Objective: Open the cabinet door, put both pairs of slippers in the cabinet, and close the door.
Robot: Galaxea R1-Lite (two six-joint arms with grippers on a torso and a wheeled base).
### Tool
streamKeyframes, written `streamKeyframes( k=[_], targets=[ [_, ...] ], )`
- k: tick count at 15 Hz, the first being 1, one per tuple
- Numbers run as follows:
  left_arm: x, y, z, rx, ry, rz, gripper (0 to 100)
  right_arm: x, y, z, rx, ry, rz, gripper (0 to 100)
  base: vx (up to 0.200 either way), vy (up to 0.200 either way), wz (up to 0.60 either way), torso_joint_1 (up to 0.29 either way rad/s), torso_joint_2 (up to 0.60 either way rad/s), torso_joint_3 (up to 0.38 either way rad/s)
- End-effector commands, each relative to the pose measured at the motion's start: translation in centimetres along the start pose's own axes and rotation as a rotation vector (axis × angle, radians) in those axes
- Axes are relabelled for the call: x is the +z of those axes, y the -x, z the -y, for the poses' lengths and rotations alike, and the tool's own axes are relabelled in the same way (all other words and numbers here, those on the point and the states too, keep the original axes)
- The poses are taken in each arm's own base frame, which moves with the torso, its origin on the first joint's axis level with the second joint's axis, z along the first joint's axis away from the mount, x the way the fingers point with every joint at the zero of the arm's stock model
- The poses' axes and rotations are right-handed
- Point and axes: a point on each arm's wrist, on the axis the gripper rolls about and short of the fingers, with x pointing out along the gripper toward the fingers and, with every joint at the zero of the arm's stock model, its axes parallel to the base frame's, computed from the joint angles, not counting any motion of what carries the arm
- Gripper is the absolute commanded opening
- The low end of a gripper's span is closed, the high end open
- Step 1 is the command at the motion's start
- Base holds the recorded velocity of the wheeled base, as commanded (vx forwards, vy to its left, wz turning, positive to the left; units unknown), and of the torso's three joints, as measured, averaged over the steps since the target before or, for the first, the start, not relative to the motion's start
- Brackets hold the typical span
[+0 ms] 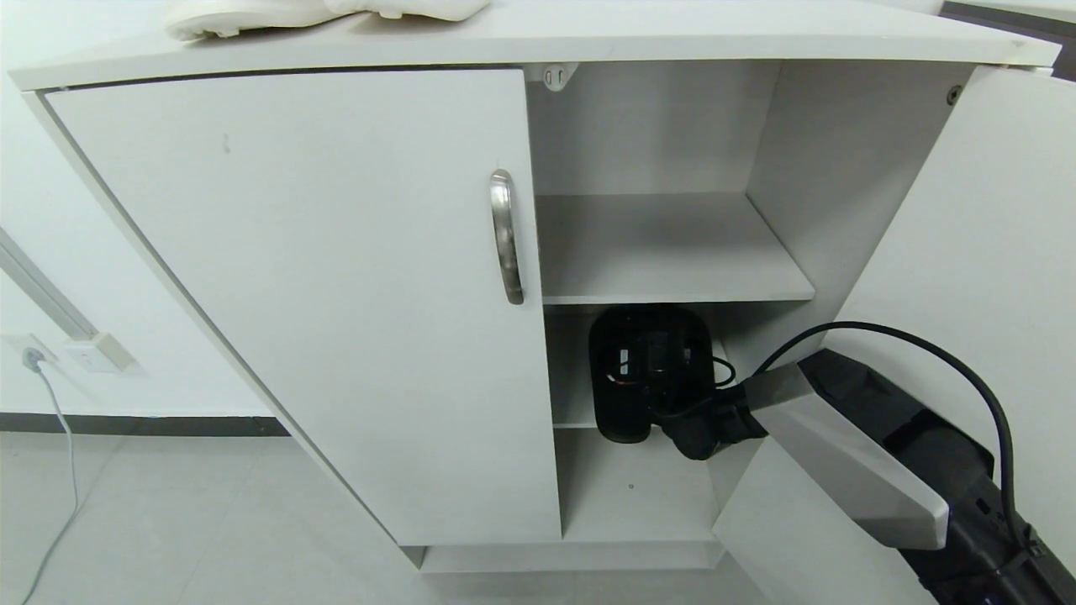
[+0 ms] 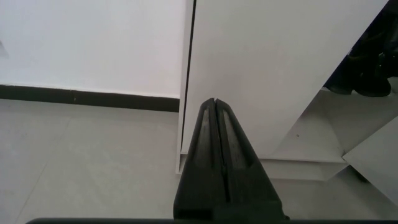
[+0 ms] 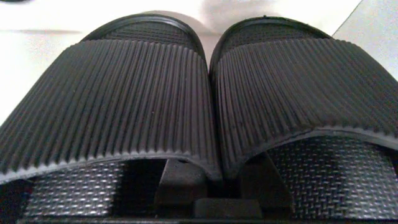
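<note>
A pair of black ribbed slippers sits side by side on the middle shelf of the white cabinet. My right gripper is inside that shelf, shut on the pair where the two slippers meet. White slippers lie on the cabinet top. The right door stands open. The left door, with its metal handle, is closed. My left gripper is shut and holds nothing, well above the floor and pointing toward the cabinet's left door.
The upper shelf and the bottom shelf are bare. A wall socket with a cable hanging to the floor is at the far left. Grey floor spreads in front of the cabinet.
</note>
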Motion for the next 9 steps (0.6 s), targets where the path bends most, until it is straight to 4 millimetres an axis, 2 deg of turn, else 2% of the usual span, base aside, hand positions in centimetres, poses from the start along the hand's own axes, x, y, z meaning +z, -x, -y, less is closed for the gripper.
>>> streamKeyframes(
  k=[1, 2, 3, 9],
  targets=[
    [0.0, -0.01, 0.0, 0.001, 0.001, -0.001, 0, -0.49, -0.11, -0.07, 0.0, 0.002, -0.005, 0, 0.0, 0.0, 0.0, 0.0, 0.0, 0.0],
    [0.0, -0.01, 0.0, 0.001, 0.001, -0.001, 0, -0.61, -0.15, -0.09, 0.0, 0.003, -0.006, 0, 0.0, 0.0, 0.0, 0.0, 0.0, 0.0],
    [0.0, -0.01, 0.0, 0.001, 0.001, -0.001, 0, -0.69, -0.12, -0.16, 0.001, 0.004, -0.008, 100, 0.0, 0.0, 0.0, 0.0, 0.0, 0.0],
    [0.0, -0.01, 0.0, 0.001, 0.001, -0.001, 0, -0.79, 0.5, -0.1, 0.005, 0.015, -0.022, 100, 0.0, 0.0, 0.0, 0.0, 0.0, 0.0]
  ],
)
